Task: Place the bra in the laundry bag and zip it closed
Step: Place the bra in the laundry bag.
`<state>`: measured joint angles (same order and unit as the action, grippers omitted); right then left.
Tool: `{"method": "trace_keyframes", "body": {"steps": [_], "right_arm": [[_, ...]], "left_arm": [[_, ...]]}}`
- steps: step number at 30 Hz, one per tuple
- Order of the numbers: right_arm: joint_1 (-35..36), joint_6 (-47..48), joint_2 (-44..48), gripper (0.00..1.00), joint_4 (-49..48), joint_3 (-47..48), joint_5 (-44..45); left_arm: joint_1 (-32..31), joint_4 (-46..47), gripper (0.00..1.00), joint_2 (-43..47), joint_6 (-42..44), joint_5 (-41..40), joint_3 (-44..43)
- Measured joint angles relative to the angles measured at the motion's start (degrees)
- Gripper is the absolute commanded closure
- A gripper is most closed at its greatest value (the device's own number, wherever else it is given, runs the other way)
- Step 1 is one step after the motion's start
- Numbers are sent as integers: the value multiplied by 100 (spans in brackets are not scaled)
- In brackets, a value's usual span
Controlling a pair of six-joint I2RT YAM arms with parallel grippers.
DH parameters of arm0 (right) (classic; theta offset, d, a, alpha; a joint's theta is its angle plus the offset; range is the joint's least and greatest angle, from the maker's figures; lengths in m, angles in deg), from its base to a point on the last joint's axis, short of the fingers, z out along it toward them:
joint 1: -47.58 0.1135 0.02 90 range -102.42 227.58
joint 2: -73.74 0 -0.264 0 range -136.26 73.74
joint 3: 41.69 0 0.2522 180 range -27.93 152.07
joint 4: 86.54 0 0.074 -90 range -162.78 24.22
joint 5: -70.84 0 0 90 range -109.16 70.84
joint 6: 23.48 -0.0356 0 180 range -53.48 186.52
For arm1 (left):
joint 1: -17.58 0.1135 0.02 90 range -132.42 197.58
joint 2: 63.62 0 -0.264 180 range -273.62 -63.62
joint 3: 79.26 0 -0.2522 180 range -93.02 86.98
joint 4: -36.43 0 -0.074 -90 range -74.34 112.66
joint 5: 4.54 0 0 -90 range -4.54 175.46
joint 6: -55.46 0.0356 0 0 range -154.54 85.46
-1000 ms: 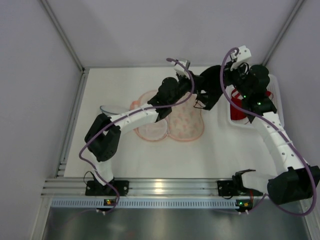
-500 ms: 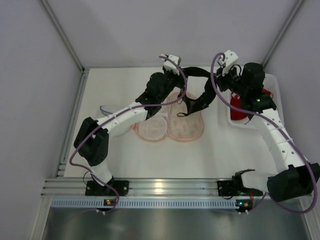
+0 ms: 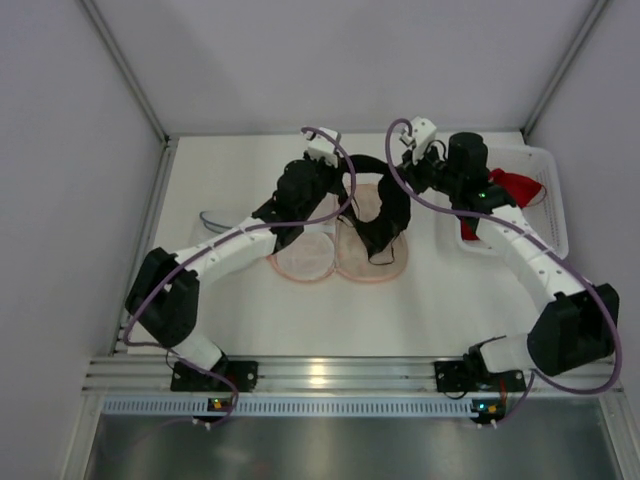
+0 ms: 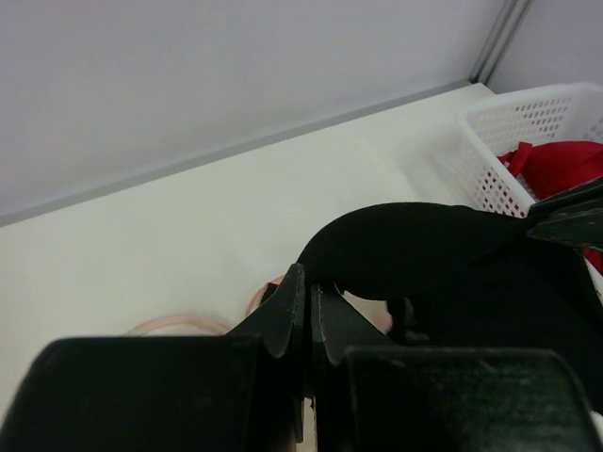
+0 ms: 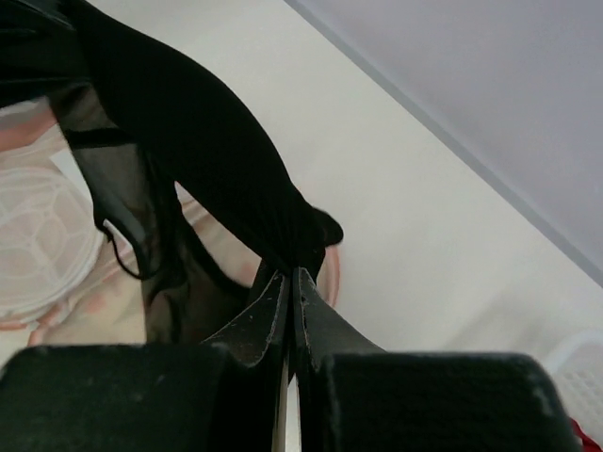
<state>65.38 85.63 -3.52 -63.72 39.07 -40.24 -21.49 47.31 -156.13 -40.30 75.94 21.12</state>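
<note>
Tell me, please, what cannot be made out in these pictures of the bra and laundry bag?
- Top view: laundry bag zipper too small to see; the bra covers part of the bag.
- Top view: the right arm hides part of the red garment in the basket.
- Left wrist view: the frame edge cuts off the basket.

Both arms have swung left, carrying the black bra (image 3: 385, 215), pinched between left gripper (image 4: 303, 292) and right gripper (image 5: 290, 282), away from the white basket (image 3: 556, 220). It now dangles over the pink laundry bag (image 3: 310, 262) (the basket's red cloth (image 3: 515, 185) shows more).
</note>
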Motion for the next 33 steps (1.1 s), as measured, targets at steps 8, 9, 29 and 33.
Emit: {"method": "trace_keyframes", "body": {"steps": [8,9,29,33], "right_arm": [[122,254,-1248,100,-564,1027,-61],[125,304,-1381,100,-658,1224,-105],[208,-164,-2535,100,-2151,1449,-981],[210,-431,-2732,100,-2424,1596,-1095]], "left_arm": [[0,-483,100,614,-365,-581,133],[-4,-485,100,662,-457,-634,197],[-1561,-455,100,925,-111,-2898,804],[-1694,-450,100,914,109,-3117,804]]}}
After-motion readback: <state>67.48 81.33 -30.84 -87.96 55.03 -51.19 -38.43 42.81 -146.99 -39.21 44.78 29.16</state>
